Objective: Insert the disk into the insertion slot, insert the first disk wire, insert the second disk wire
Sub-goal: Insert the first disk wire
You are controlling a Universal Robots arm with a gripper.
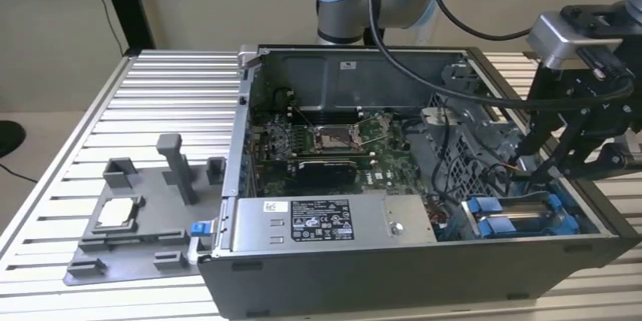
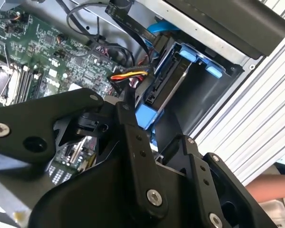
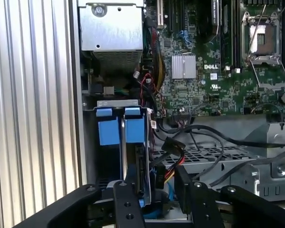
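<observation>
A big open computer case [image 1: 401,276] lies on a ribbed metal desk [image 1: 161,110]. The robot arm reaches down into the case at the exterior view's right. Its black pincer [image 1: 537,174] hangs low over the corner where the blue parts are.

The disk [image 1: 512,223] sits inside the insertion slot [image 1: 567,219], standing on its thin edge. Blue plastic holds it on both sides. In the first wrist view the disk [image 3: 132,164] is just below two blue tabs, and the slot [image 3: 116,102] wraps around it.

The pincer [image 3: 154,178] is spread apart. One finger is by the disk's end and the other finger is by the dark cables. I cannot see it pinching anything. A bunch of yellow, red and black wires [image 3: 168,173] lies between the two fingers. In the second wrist view the tip of one finger [image 2: 126,102] is right under those wires [image 2: 128,75], very close to the disk [image 2: 173,80].

A green board [image 1: 311,148] fills the middle of the case. A grey box with a black label [image 1: 321,219] sits at the front. A grey holder [image 1: 140,216] lies on the desk beside the case.
</observation>
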